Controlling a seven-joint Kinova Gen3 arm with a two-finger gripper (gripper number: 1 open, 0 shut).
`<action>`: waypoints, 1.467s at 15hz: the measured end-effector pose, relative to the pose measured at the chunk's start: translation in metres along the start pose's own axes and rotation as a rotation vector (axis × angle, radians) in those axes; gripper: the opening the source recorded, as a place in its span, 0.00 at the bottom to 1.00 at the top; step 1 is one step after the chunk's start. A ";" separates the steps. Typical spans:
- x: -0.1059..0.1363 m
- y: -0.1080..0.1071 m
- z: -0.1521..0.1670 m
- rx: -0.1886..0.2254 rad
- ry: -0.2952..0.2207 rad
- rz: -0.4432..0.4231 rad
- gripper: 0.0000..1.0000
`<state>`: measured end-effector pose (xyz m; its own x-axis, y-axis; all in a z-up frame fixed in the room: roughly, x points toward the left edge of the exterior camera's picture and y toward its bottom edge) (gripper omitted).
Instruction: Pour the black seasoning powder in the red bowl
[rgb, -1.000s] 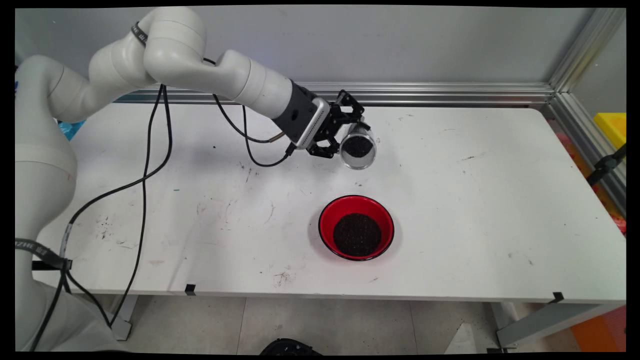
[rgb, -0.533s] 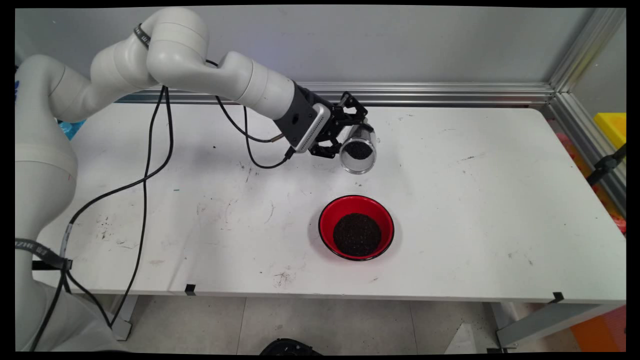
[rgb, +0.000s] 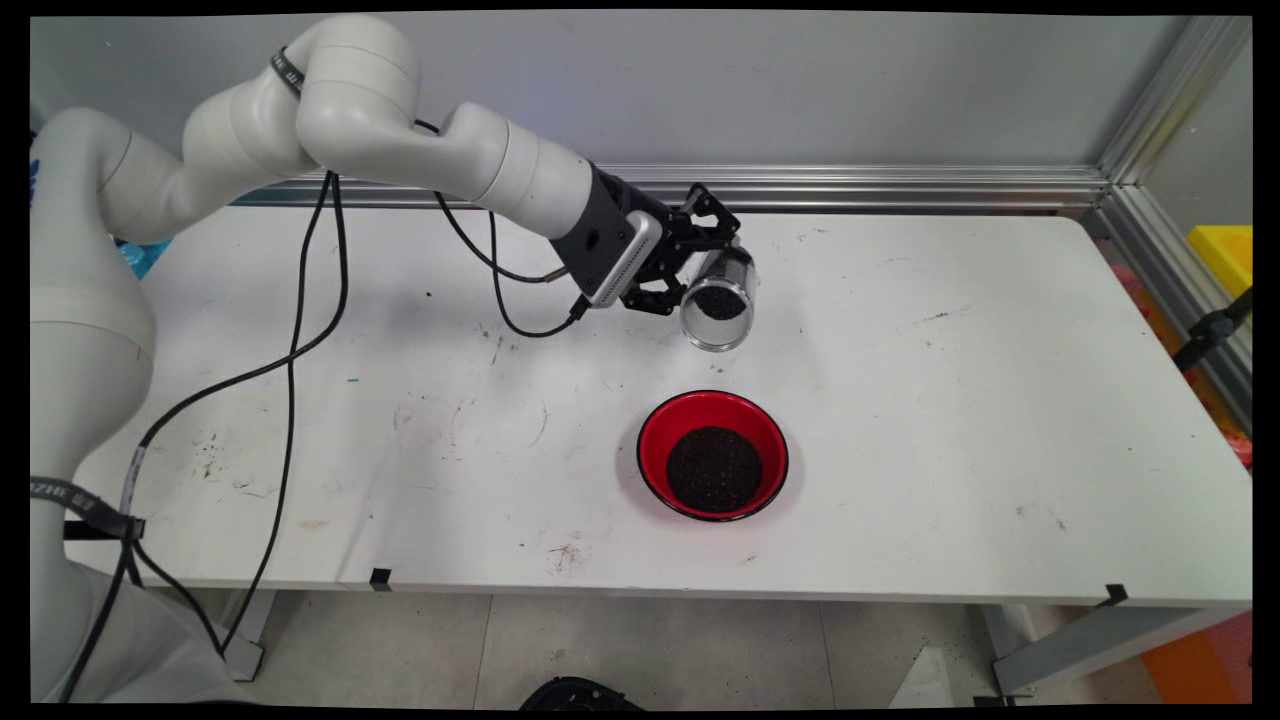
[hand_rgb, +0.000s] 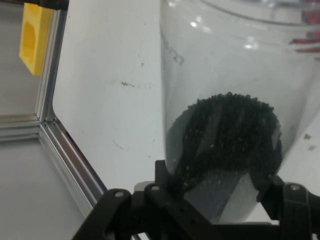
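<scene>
Jar (rgb: 718, 296) tipped slightly upright, hand (rgb: 686, 268) gripping, yellow block (hand_rgb: 34, 37) in both views

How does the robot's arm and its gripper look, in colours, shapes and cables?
The arm is glossy white, built of thick rounded links, ending in a dark grey wrist section with a silvery band. The gripper is black, an open linkage with two fingers. Black cables hang from the arm in loops; a black strap circles one upper joint.
</scene>
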<state>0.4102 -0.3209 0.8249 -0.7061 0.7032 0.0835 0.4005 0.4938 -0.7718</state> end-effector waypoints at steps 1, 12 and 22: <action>0.000 0.000 0.000 0.001 0.001 0.004 0.00; -0.001 -0.004 0.003 0.010 0.000 0.032 0.00; -0.003 -0.009 0.007 0.020 -0.005 0.052 0.00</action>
<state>0.4047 -0.3309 0.8268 -0.6875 0.7251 0.0405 0.4247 0.4467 -0.7875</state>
